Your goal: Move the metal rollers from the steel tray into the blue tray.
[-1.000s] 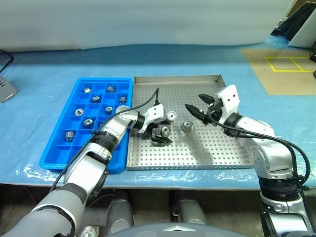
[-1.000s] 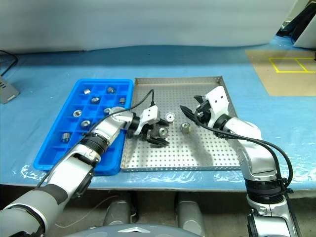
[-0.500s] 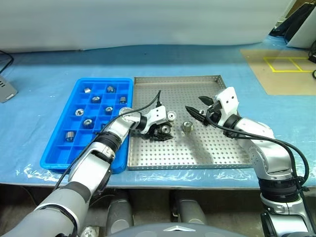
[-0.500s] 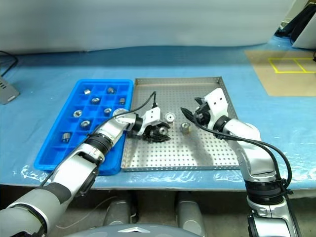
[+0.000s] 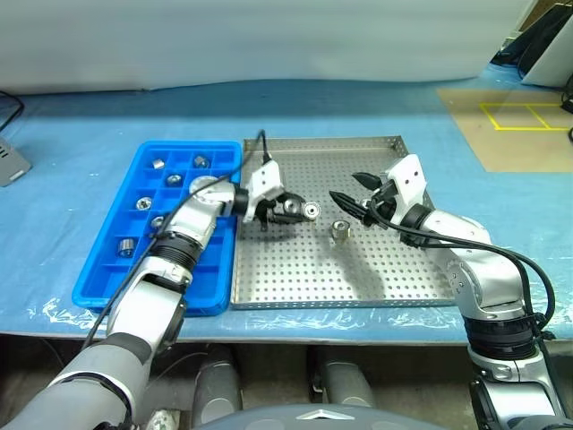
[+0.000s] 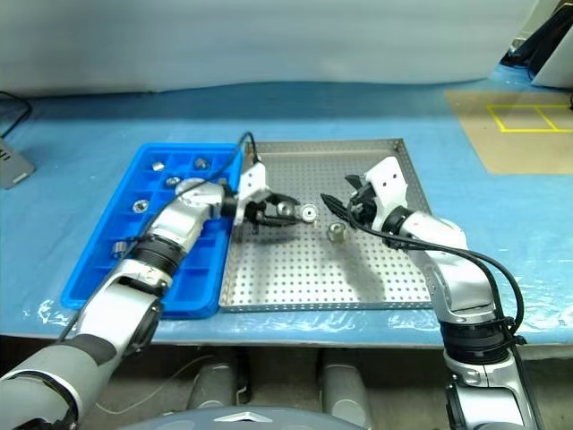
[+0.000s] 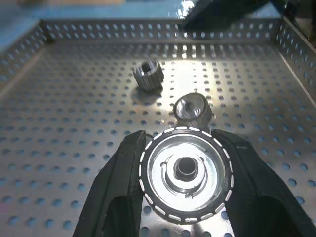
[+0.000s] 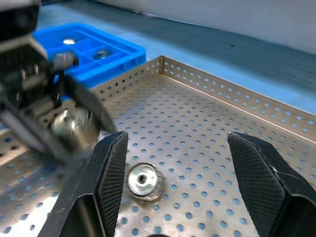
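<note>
2 loose rollers [image 5: 340, 230] mid steel tray [image 5: 358, 269]; front bare

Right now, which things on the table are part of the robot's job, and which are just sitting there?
Part of the job:
- metal rollers, one gripped by the left gripper
- steel tray
- blue tray, already holding some rollers
- right gripper, open

Just lying about:
- brown board with yellow tape
- grey device at the edge
</note>
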Tool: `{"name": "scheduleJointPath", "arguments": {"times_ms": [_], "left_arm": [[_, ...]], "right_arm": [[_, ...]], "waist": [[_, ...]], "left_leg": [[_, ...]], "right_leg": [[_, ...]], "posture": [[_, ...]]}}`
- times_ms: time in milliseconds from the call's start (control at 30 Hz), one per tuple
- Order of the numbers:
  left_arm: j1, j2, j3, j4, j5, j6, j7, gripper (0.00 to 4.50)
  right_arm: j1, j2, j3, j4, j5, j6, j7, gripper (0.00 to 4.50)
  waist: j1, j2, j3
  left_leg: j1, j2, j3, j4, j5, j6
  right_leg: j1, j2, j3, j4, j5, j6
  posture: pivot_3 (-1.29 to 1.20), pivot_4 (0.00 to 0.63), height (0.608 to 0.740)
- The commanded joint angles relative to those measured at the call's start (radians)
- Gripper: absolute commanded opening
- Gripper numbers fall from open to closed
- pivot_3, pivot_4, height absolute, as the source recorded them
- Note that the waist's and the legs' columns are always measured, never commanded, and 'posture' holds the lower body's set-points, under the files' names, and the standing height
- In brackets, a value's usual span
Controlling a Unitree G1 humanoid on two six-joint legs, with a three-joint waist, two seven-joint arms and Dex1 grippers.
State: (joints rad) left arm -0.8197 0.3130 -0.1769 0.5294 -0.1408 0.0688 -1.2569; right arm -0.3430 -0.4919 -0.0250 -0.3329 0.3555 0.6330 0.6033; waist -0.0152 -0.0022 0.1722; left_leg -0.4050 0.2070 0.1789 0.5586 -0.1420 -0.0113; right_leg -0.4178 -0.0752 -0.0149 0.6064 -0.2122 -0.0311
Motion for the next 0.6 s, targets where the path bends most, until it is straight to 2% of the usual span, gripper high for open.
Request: {"name": "scheduleJointPath", "arguments": {"times_ms": [33, 167, 300, 467, 600], "left_arm": [[0.076, 0.076, 0.041, -0.21, -0.076, 0.128, -0.021, 1.74], [0.204, 0.211, 0.139, -0.45, -0.152, 0.268, 0.024, 1.74], [0.319, 0.31, 0.241, -0.569, -0.175, 0.297, 0.099, 1.74], [0.512, 0.418, 0.348, -0.705, -0.191, 0.343, 0.157, 1.74], [0.691, 0.459, 0.437, -0.833, -0.225, 0.384, 0.203, 1.74]], "right_arm": [[-0.018, -0.004, -0.005, -0.05, 0.076, 0.023, 0.055, 3.34], [-0.09, 0.01, 0.061, -0.003, 0.095, 0.022, 0.127, 3.34], [-0.178, 0.06, 0.141, 0.098, 0.077, -0.018, 0.191, 3.34], [-0.295, 0.12, 0.231, 0.253, 0.038, -0.096, 0.283, 3.34], [-0.363, 0.157, 0.281, 0.342, 0.023, -0.144, 0.37, 3.34]], "waist": [[-0.002, 0.0, 0.0], [-0.003, 0.002, 0.001], [0.006, 0.002, 0.002], [0.028, 0.002, 0.002], [0.059, 0.002, 0.002]], "left_leg": [[0.001, 0.0, 0.001, -0.001, 0.0, 0.0], [0.001, 0.0, 0.001, -0.003, 0.001, -0.001], [0.001, 0.001, 0.001, -0.005, 0.003, -0.005], [0.0, 0.0, 0.0, -0.008, 0.003, -0.006], [0.0, 0.001, -0.001, -0.014, 0.005, -0.009]], "right_leg": [[0.0, 0.0, 0.001, 0.0, 0.0, 0.0], [-0.002, 0.001, 0.002, 0.0, 0.0, 0.0], [-0.004, 0.001, 0.0, 0.002, 0.0, 0.0], [-0.004, 0.0, -0.001, 0.001, 0.0, 0.0], [-0.006, 0.001, -0.004, 0.0, -0.002, -0.003]], "posture": [[-0.35, 0.15, 0.74], [-0.3, 0.15, 0.74], [-0.17, 0.15, 0.74], [-0.01, 0.15, 0.74], [0.1, 0.15, 0.74]]}}
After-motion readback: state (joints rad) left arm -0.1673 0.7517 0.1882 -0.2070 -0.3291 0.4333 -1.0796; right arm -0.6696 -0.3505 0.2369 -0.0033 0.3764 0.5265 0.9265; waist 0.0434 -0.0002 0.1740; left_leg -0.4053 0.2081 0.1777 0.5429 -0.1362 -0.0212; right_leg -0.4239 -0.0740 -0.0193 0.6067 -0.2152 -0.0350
